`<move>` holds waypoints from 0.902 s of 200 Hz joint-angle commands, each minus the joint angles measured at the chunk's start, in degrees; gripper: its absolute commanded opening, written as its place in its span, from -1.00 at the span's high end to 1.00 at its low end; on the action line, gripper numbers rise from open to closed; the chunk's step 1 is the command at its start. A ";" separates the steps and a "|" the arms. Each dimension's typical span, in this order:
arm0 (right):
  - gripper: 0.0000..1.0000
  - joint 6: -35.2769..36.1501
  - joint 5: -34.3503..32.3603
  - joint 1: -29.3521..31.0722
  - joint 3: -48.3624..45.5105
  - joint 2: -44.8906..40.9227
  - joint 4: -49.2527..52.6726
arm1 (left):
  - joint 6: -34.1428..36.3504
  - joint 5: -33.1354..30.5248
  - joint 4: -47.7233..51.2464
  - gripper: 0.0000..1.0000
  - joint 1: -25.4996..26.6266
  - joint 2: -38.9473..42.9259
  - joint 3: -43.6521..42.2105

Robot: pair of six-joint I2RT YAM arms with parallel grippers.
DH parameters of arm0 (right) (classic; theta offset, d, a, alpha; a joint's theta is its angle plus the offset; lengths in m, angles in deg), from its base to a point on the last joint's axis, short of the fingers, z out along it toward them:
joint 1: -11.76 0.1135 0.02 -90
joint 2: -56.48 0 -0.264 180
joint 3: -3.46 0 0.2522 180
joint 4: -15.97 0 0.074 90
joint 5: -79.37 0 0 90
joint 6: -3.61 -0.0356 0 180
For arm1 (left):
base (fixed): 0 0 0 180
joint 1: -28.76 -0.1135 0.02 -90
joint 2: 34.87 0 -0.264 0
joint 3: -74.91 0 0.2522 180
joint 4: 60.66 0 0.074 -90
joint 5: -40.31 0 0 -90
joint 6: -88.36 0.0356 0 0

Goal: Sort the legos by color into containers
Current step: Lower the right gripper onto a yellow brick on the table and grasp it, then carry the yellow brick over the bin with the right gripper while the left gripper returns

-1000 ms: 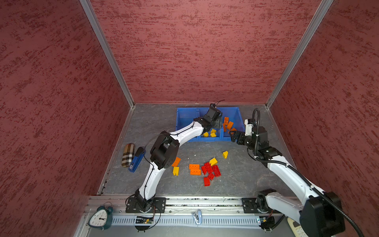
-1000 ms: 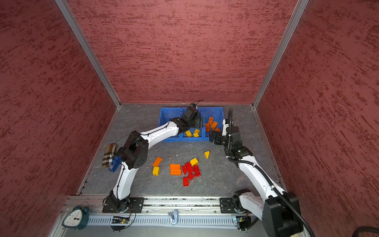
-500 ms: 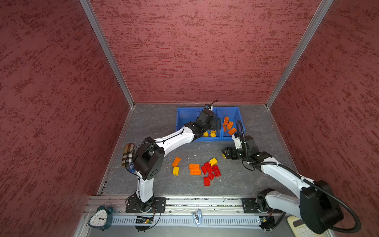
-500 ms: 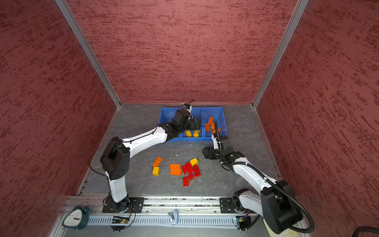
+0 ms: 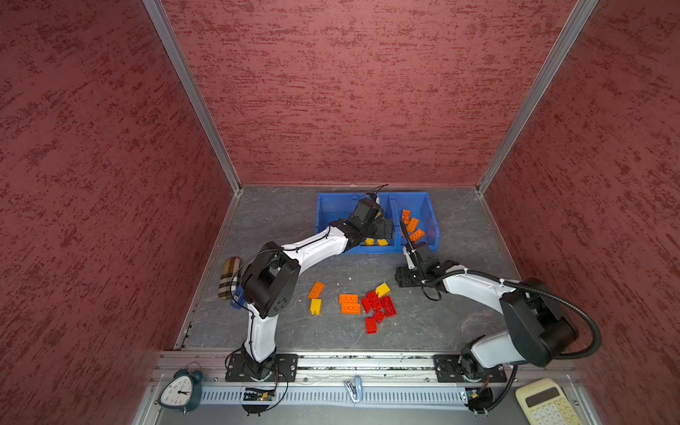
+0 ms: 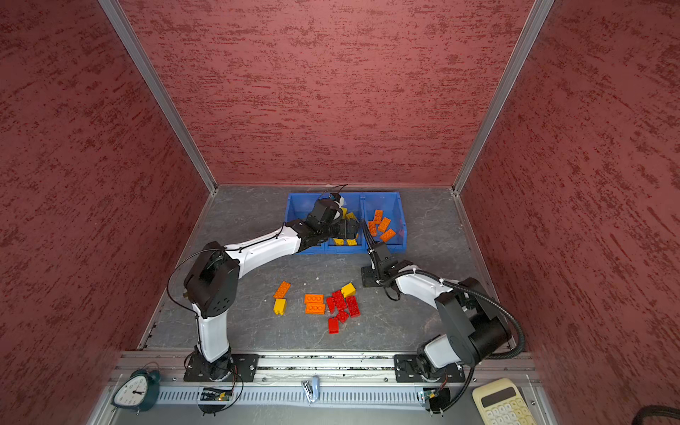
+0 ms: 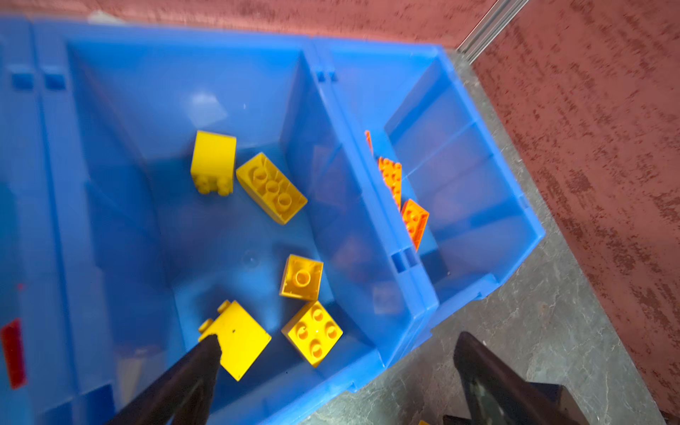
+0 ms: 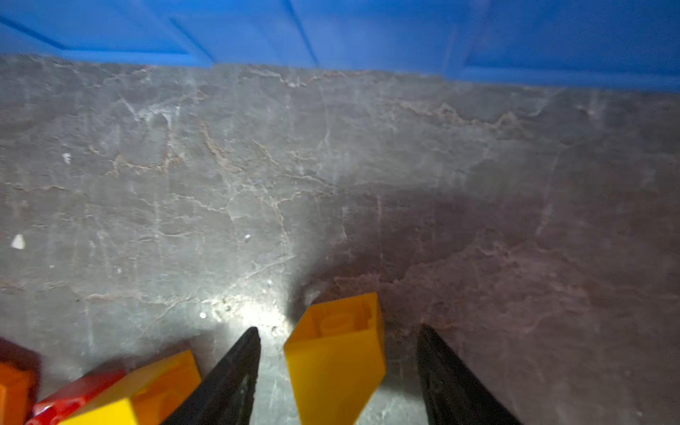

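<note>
Spreads left gripper [image 7: 338, 340] wide over yellow legos [image 7: 272, 187] in middle container [image 7: 220, 73]; straddles loose yellow brick [image 8: 335, 353] with half-parted right gripper [image 8: 338, 331], gaps both sides. Cannot read clock [image 5: 180, 392] numerals.

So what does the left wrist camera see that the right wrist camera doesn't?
Only the left wrist view looks inside the containers: five yellow legos in one bin, orange legos in the next, plus the wide-open left gripper. Only the right wrist view shows a loose yellow lego on the table, between the fingers of the open right gripper, a gap on each side, with other legos beside it. Both show the blue containers and the grey table.
</note>
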 commanded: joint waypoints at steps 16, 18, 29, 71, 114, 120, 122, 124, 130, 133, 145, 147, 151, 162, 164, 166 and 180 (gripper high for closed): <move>-0.16 -1.44 -5.57 1.42 2.95 2.70 1.54 | -1.80 1.21 2.60 -0.99 -1.32 -1.43 0.43; -0.14 -1.47 -5.77 1.54 3.03 2.80 1.59 | -1.81 1.18 2.65 -0.99 -1.33 -1.46 0.32; -0.07 -1.48 -6.55 1.93 3.24 3.00 1.62 | -1.98 0.77 3.15 -0.99 -1.49 -1.33 0.06; 0.22 -0.09 -6.25 2.66 4.18 0.23 2.28 | -2.33 -0.33 4.38 -0.99 -2.29 -0.98 -0.87; 0.32 3.60 2.59 3.10 3.82 -7.76 -4.30 | -1.44 0.16 4.86 -0.99 -2.92 -0.58 -0.58; 0.32 3.70 3.82 3.06 3.90 -8.25 -5.67 | -1.14 0.34 4.79 -0.99 -2.92 -0.46 -0.43; 0.32 3.68 4.12 3.05 3.98 -8.44 -6.28 | -1.00 0.41 4.85 -0.99 -2.92 -0.39 -0.38; 0.32 3.63 4.41 3.07 4.08 -8.55 -6.63 | -0.90 0.45 4.88 -0.99 -2.92 -0.43 -0.25; 0.32 3.49 4.94 3.08 4.30 -8.62 -7.90 | -0.59 0.26 5.11 -0.99 -2.92 -0.28 0.11; 0.31 3.45 5.00 3.10 4.49 -8.59 -8.59 | -0.50 0.22 5.25 -0.99 -2.94 -0.21 0.23; 0.32 3.35 4.71 3.10 5.61 -7.81 -10.81 | -0.18 0.83 5.75 -0.99 -3.09 -0.01 0.88; 0.32 3.29 4.56 3.10 5.92 -7.62 -11.19 | -0.15 1.17 5.68 -0.99 -3.11 0.08 0.94; 0.32 3.26 4.34 3.11 6.43 -7.14 -11.73 | -0.14 1.90 5.58 -0.99 -3.17 0.28 1.06; 0.32 3.51 3.81 3.09 8.23 -5.50 -13.25 | -0.14 4.66 4.88 -0.99 -3.18 1.12 1.18; 0.32 3.46 3.65 3.10 8.64 -5.05 -13.42 | -0.20 5.01 4.74 -0.99 -3.18 1.37 1.15; 0.32 3.45 3.55 3.11 9.00 -4.78 -13.67 | -0.26 5.69 4.57 -0.99 -3.18 1.59 1.05; 0.33 3.33 2.23 3.08 11.50 -2.22 -15.21 | -1.37 8.51 3.35 -0.99 -3.14 3.90 0.18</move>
